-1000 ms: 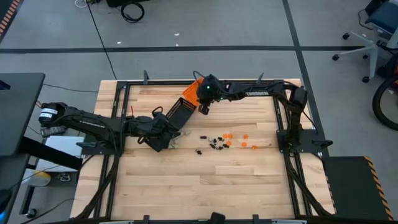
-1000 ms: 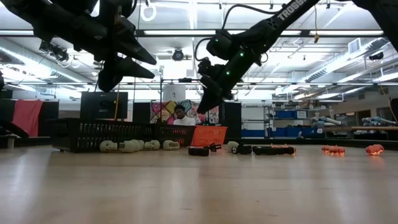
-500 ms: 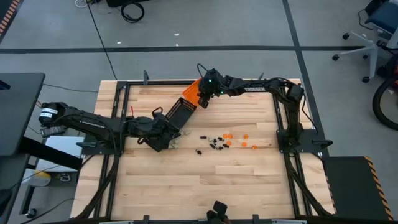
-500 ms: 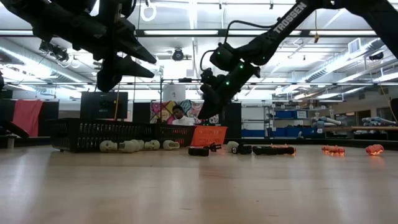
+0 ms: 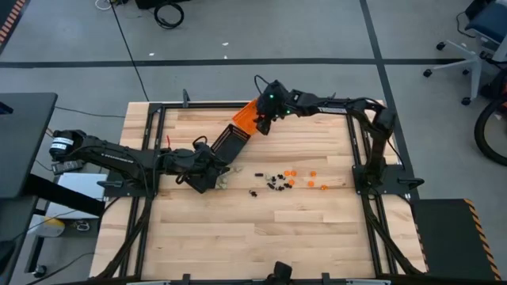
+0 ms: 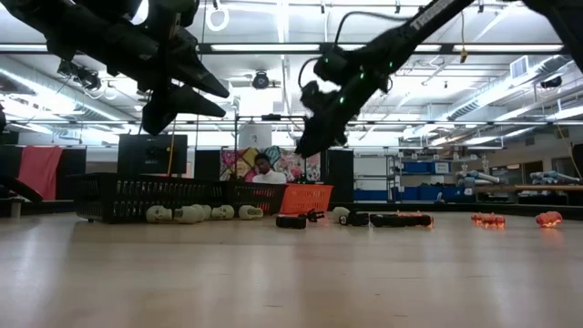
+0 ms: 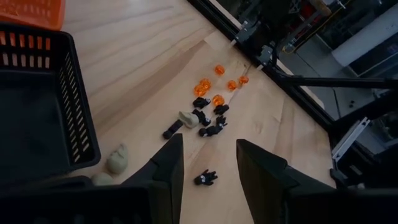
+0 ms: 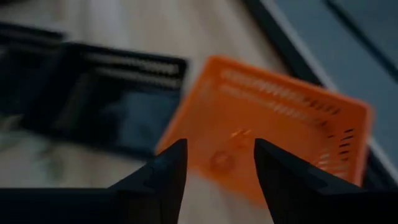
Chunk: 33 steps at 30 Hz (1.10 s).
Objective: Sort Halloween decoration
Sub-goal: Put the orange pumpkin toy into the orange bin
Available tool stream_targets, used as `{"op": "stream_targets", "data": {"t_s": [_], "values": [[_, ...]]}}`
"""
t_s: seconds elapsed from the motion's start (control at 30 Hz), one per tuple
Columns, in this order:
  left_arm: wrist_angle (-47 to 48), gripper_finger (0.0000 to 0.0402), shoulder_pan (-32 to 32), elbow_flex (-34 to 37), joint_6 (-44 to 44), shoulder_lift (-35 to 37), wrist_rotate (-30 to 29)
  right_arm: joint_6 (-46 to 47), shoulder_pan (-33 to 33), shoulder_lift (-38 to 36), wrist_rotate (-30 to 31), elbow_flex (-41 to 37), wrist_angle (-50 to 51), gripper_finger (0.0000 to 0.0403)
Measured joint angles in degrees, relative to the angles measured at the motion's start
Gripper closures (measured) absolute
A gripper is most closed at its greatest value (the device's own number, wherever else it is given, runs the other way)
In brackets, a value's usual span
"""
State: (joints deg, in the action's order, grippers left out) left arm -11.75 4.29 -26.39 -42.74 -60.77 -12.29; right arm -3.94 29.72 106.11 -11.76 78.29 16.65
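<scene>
Halloween decoration pieces (image 5: 287, 180) lie loose on the wooden table (image 5: 261, 229), just right of frame centre in the high view: black ones bunched to the left, orange ones trailing right, and a few whitish ones (image 5: 224, 180) further left beside the black tray (image 5: 230, 144).

Change over the last second: the right gripper (image 5: 261, 120) has risen slightly above the orange tray (image 5: 247, 117) at upper centre, and its fingers have spread. In the right wrist view they stand apart with nothing between them, and two small orange shapes (image 8: 230, 149) show on the tray floor below, blurred. Judgement: an orange piece has just been dropped in, so one sort cycle is done and most pieces remain on the table.

Left gripper (image 5: 212, 177) unchanged, hovering left of centre over the whitish pieces, fingers parted and empty in the left wrist view.

Appearance: each piece is far smaller than a gripper. Orange ones (image 7: 214, 84) look rounded and translucent, black ones (image 7: 208, 121) irregular, whitish ones (image 6: 191, 213) skull-like in the low view.
</scene>
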Motion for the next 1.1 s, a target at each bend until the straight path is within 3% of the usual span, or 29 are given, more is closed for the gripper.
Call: {"op": "stream_targets", "data": {"t_s": [0.13,0.37,0.53,0.9,1.1], "values": [[0.10,0.0276,0.00,0.00,1.60,0.00,0.01,1.53,-1.66,-2.66,-2.82,0.45,8.22,0.0223],[1.34,0.0276,0.00,0.00,4.95,-0.01,-0.14,15.65,-4.71,-3.71,-1.47,0.31,27.27,0.0231],[1.55,0.0276,0.00,0.00,5.01,-0.02,-0.46,12.75,-8.00,-3.54,-0.71,-2.14,35.26,0.0226],[1.53,0.0276,0.00,0.00,4.55,-0.02,-0.50,2.73,-17.41,-3.53,1.65,-10.41,34.30,0.0174],[2.48,0.0276,0.00,0.00,2.82,-0.02,-0.48,0.76,-19.88,-3.53,4.59,-16.28,30.36,0.0171]]}}
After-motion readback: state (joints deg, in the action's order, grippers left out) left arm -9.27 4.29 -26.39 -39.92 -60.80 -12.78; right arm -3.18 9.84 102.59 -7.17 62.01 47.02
